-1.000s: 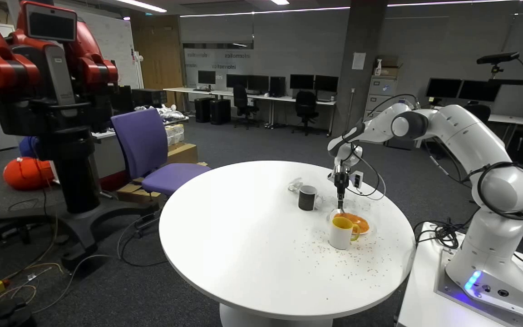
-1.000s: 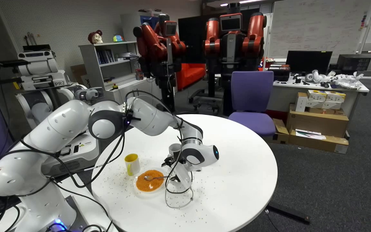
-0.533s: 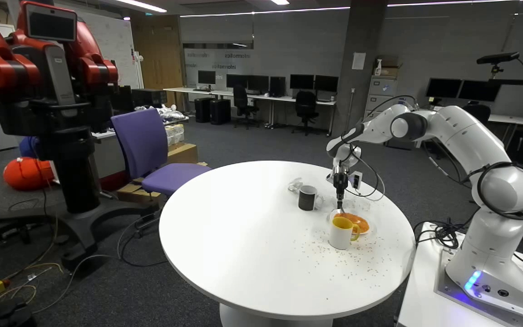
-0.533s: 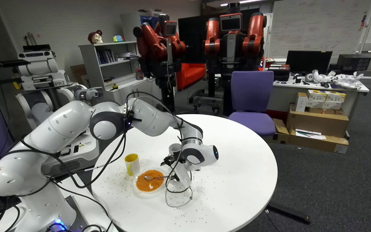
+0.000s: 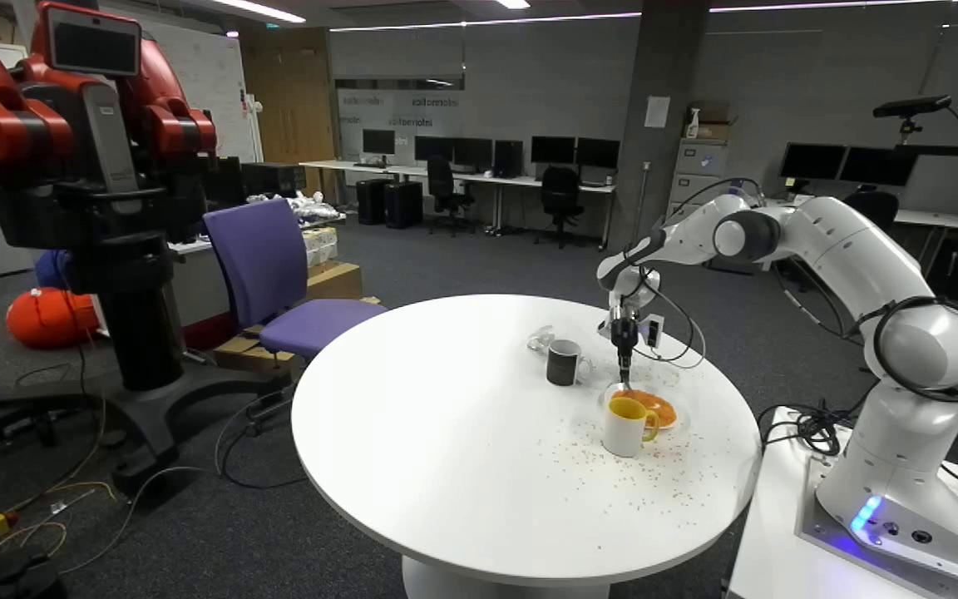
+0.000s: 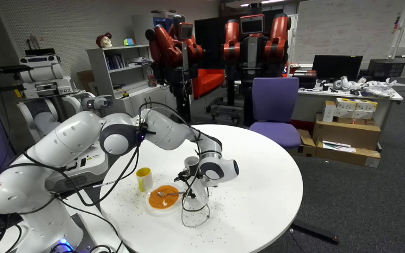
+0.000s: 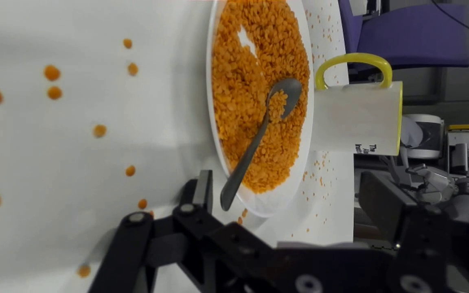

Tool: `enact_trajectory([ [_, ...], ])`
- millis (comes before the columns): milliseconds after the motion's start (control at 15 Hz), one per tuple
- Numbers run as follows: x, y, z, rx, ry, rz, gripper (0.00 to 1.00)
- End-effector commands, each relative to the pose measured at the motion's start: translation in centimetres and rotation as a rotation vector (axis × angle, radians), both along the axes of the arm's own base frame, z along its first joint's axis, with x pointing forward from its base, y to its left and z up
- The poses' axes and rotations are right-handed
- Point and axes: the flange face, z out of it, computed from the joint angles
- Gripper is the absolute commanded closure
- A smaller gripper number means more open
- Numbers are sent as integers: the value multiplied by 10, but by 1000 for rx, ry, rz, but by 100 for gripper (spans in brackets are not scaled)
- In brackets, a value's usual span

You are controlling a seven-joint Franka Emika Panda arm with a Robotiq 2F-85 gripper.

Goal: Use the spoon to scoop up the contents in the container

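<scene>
Spoon [image 7: 250,154] lies in plate [image 7: 273,202]; mug [image 7: 352,118] printed "The" stands beside it, claw [image 7: 289,183] near it, fingers spread; robot [image 6: 49,86] labelled "PR2" beyond.

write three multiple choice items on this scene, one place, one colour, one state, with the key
1. Where does the scoop end of the spoon lie?
A. on the chair
B. on the orange grains
C. on the floor

2. What colour is the handle of the mug beside the dish?
A. yellow
B. blue
C. red

3. How does the gripper stand?
A. shut on the spoon
B. shut on the mug
C. open

1 B, the wrist view shows grains around it.
2 A, it shows yellow on the white mug.
3 C, its fingers stand wide apart.
</scene>
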Motion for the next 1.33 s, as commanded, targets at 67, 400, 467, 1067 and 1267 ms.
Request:
enact_trajectory([
  [67, 4, -11, 13, 7, -4, 43, 1],
  [400, 8, -12, 18, 14, -9, 41, 5],
  [467, 8, -11, 18, 16, -8, 41, 7],
  [1067, 6, -9, 15, 28, 8, 41, 6],
  [1267, 7, -9, 19, 33, 11, 43, 11],
])
